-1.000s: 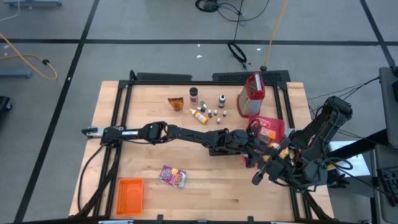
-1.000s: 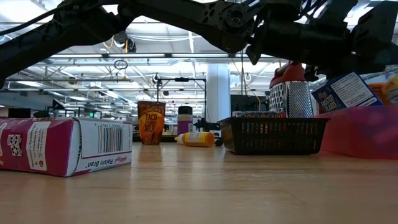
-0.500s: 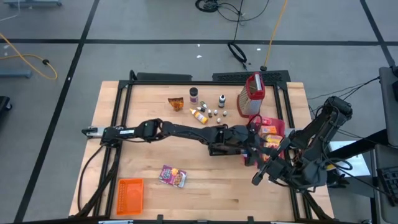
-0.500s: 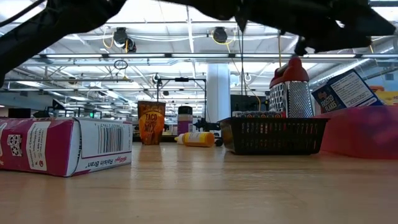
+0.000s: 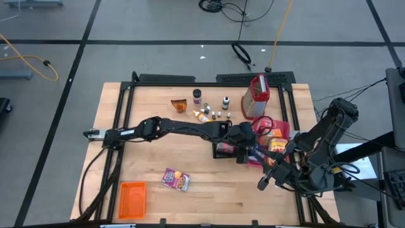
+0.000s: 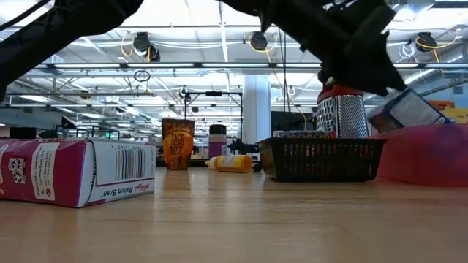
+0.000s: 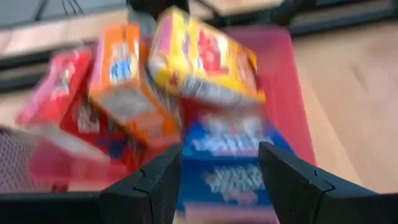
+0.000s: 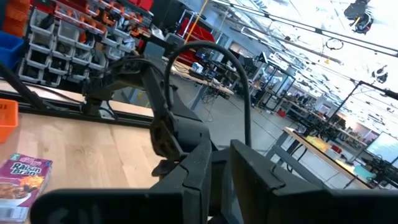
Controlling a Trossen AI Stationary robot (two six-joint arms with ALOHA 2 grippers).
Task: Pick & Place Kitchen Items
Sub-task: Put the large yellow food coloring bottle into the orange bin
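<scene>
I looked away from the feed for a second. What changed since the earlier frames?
The left claw pulled back from the red tray toward the black basket, holding nothing between its fingers. The right claw, the Raisin Bran box and the bottles stayed put.

Wooden desk with a black frame around it. Small orange crate at the near left corner. Black mesh basket in the middle, low and wide. Flat red tray at the right side. Tall metal grater with a red top, upright at the back, just beside the tray. Grey floor all around, with black lines and a yellow cable.
</scene>
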